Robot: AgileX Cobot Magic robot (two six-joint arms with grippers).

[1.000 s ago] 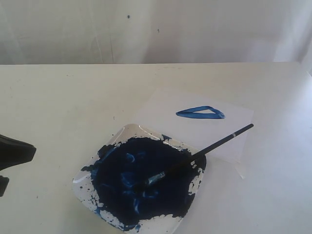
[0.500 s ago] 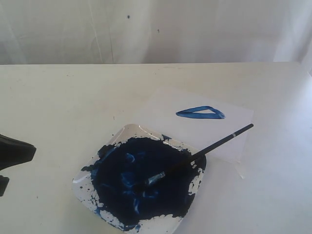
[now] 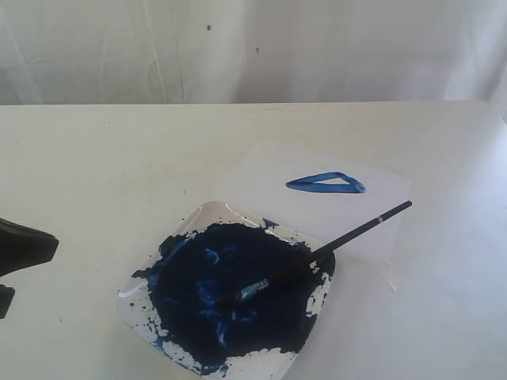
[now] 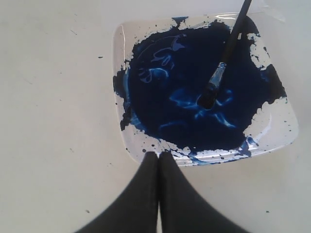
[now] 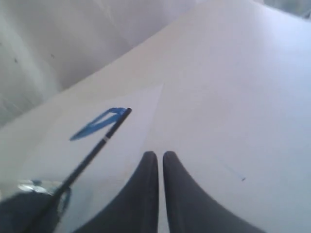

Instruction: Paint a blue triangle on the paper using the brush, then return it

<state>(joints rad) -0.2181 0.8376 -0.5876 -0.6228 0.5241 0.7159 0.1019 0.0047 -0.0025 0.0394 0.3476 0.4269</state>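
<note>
The brush (image 3: 333,244) lies loose with its blue-stained bristles in the paint of the tray (image 3: 210,212) and its black handle slanting out over the paper (image 3: 269,178). The blue triangle (image 3: 325,184) is painted on the paper, just beyond the handle's end. My left gripper (image 3: 54,244) is shut and empty at the left edge of the exterior view, short of the tray; in its wrist view its tips (image 4: 159,154) sit at the tray's rim (image 4: 286,141), apart from the brush (image 4: 228,46). My right gripper (image 5: 160,155) is shut on nothing, above the table beside the brush handle (image 5: 97,148) and the triangle (image 5: 95,125).
The clear square tray is mostly covered by a large dark blue paint blob (image 3: 230,293), with splatters along its rim. A pale wall (image 3: 253,47) rises behind the table's far edge.
</note>
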